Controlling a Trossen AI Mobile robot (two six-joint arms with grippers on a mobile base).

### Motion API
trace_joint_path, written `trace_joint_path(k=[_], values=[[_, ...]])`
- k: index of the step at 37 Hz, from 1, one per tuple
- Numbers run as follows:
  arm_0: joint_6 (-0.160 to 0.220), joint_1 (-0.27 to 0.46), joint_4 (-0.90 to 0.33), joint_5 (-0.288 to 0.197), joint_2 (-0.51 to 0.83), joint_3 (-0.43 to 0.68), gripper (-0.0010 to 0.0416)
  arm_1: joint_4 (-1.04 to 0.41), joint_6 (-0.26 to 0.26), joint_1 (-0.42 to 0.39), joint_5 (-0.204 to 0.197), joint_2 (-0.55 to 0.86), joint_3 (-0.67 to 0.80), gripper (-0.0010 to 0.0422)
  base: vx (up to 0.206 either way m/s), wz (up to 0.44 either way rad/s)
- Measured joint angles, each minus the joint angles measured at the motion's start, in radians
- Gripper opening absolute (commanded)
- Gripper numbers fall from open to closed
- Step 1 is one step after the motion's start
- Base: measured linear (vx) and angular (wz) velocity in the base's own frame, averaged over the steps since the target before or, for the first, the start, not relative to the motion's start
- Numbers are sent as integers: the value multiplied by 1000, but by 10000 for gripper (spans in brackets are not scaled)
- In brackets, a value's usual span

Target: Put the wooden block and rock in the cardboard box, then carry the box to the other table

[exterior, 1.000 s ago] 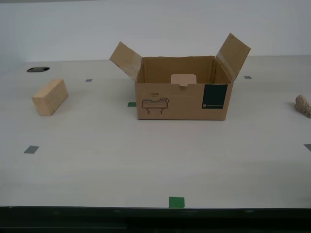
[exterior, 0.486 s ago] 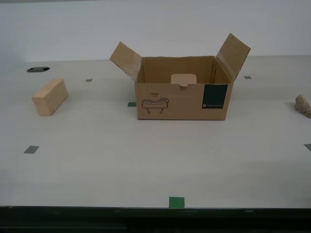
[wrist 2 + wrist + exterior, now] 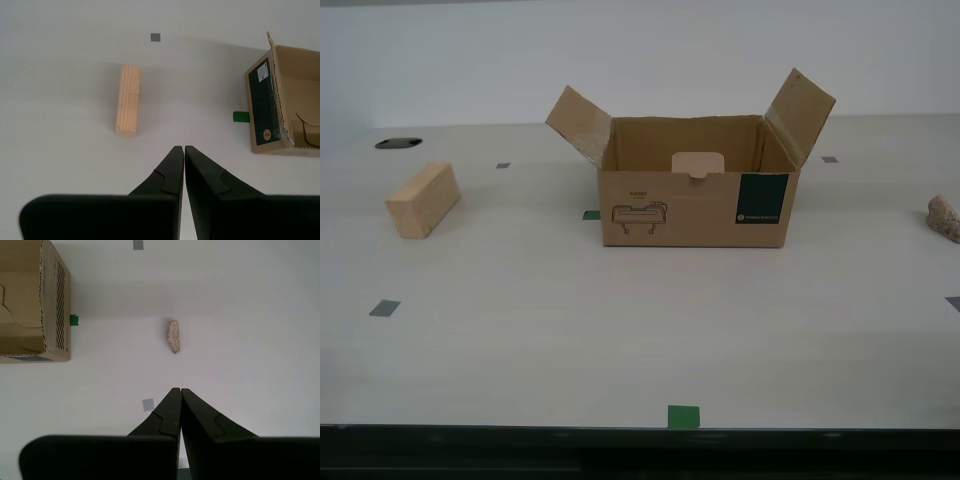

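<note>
Wooden block lies on the pale table at the exterior view's left, well apart from the cardboard box. In the second wrist view the wooden block sits ahead of my second gripper, off to one side of the tips, not touching. Second gripper is clenched, jaws pressed together, holding nothing, looking down on the table from above. Box stands mid-table, both side flaps up, dark green label on its near face; nothing visible inside. Green tape mark just beside the box's left edge. Rock lies at the exterior view's far right, partly cut by the frame edge, well apart from the box. In the first wrist view the rock is ahead of my first gripper, clear of the tips. First gripper also clenched and empty, likewise looking down. Neither arm shows in the exterior view. Against the earlier exterior frames: block and box unmoved, and the rock sits in the same place at the right edge.
</note>
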Motion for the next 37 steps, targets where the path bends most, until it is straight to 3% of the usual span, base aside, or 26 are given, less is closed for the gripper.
trace_joint_path(k=[4,10,37], values=[[0,-1,0,4,0,0,0,-13,0,0,-7,0,0,0,0,0],[-1,0,-1,46,0,0,0,-39,2,0,-76,0,0,0,0,0],[-6,-1,19,53,0,0,0,-37,7,0,-79,0,0,0,0,0]])
